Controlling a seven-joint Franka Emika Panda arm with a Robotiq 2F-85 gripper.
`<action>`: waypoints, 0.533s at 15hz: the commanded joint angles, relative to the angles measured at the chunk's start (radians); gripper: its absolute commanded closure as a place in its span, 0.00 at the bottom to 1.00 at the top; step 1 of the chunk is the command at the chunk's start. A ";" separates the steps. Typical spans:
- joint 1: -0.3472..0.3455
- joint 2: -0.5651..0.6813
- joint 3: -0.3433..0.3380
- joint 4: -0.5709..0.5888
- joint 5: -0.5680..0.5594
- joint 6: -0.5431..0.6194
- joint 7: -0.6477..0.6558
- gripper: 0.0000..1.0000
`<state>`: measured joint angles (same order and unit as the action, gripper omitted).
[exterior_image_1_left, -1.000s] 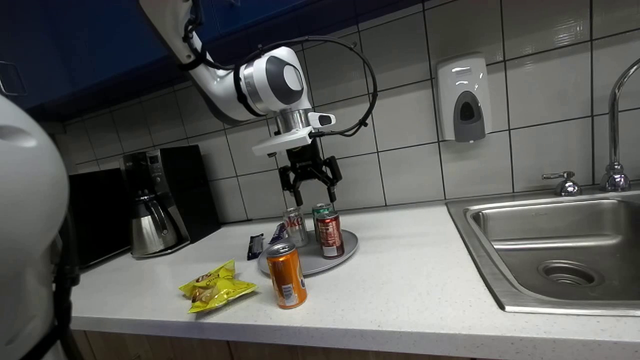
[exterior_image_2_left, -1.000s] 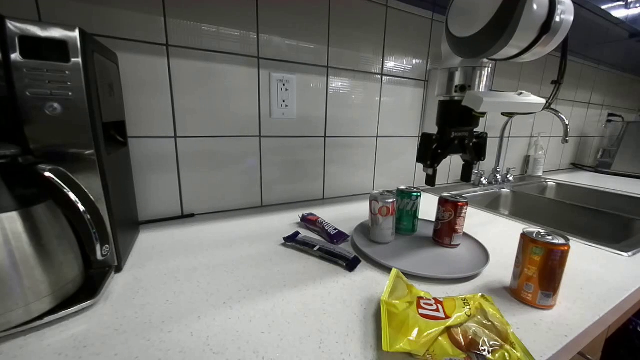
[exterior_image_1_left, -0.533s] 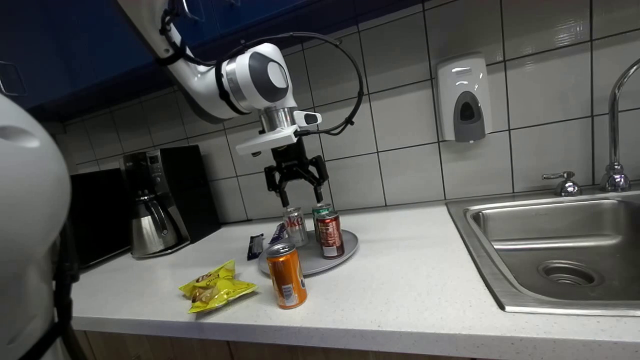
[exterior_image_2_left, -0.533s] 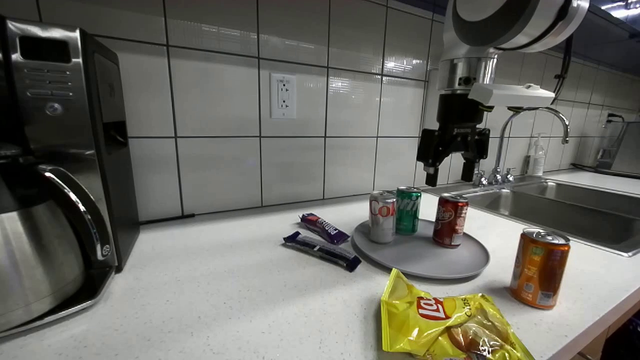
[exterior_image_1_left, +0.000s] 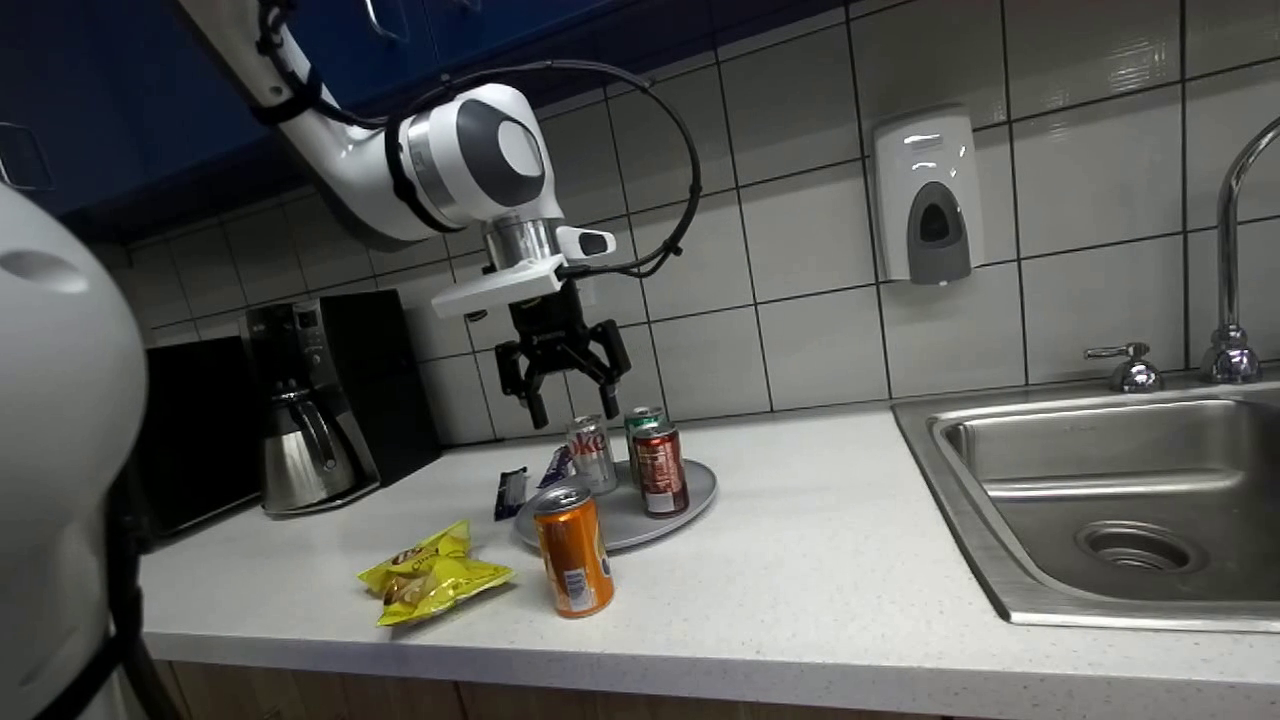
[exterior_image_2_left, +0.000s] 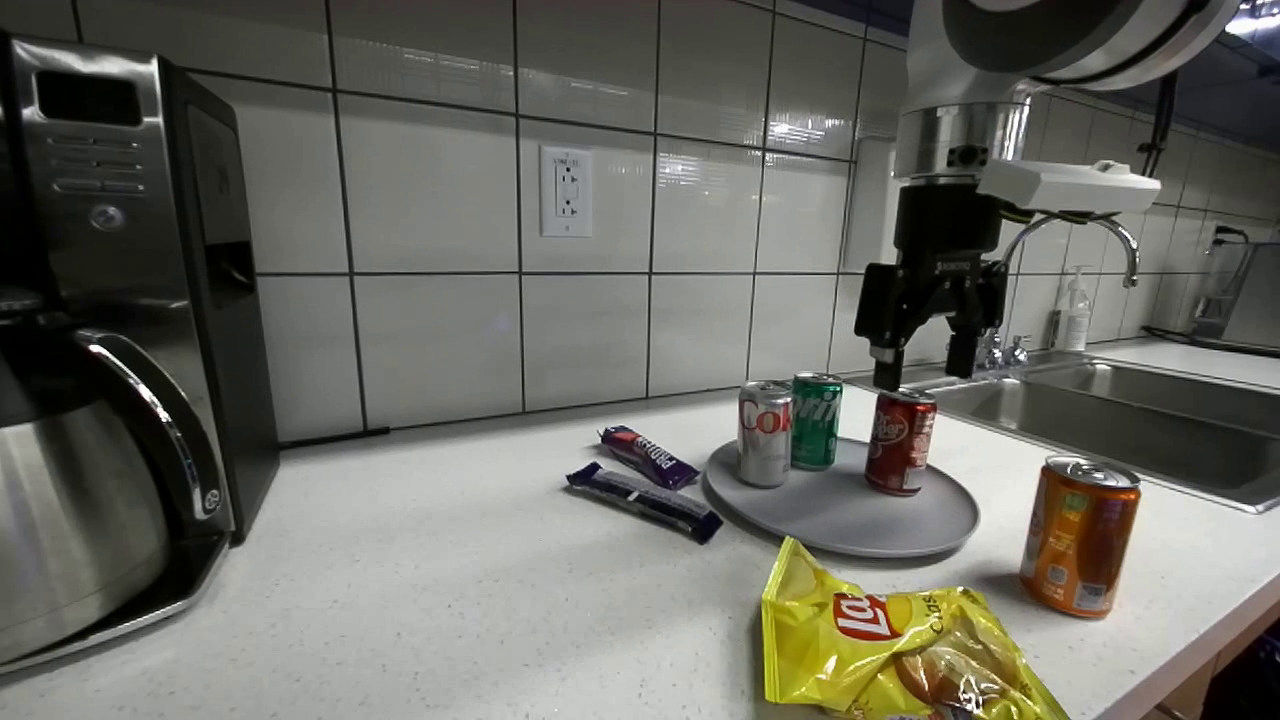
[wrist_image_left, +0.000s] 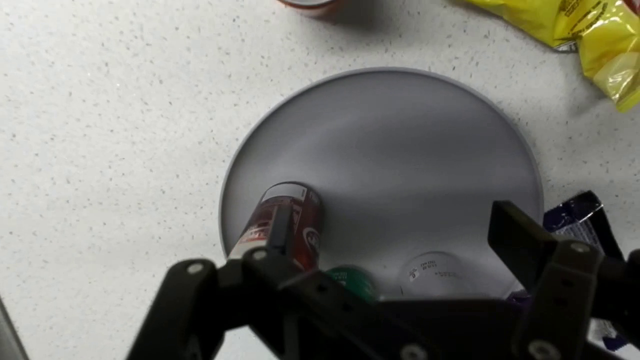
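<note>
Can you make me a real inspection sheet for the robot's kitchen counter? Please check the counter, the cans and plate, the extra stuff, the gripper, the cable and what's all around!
Surface: white, speckled counter.
Main things: silver can, green can and red can upright on the gray plate; orange can upright beside it.
Clutter: chip bag and two bars, lying on the counter.
Gripper: open, holding nothing, above the plate.
Cable: black, loops out from the arm.
Surroundings: coffee maker, sink, wall dispenser, tiled wall.
</note>
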<state>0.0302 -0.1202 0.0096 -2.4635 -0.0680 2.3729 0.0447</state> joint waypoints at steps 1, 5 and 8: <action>-0.004 -0.078 0.004 -0.082 0.001 0.015 -0.036 0.00; -0.003 -0.121 0.000 -0.142 0.007 0.012 -0.070 0.00; -0.004 -0.153 -0.001 -0.181 0.007 0.008 -0.074 0.00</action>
<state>0.0302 -0.2002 0.0097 -2.5800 -0.0676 2.3731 0.0035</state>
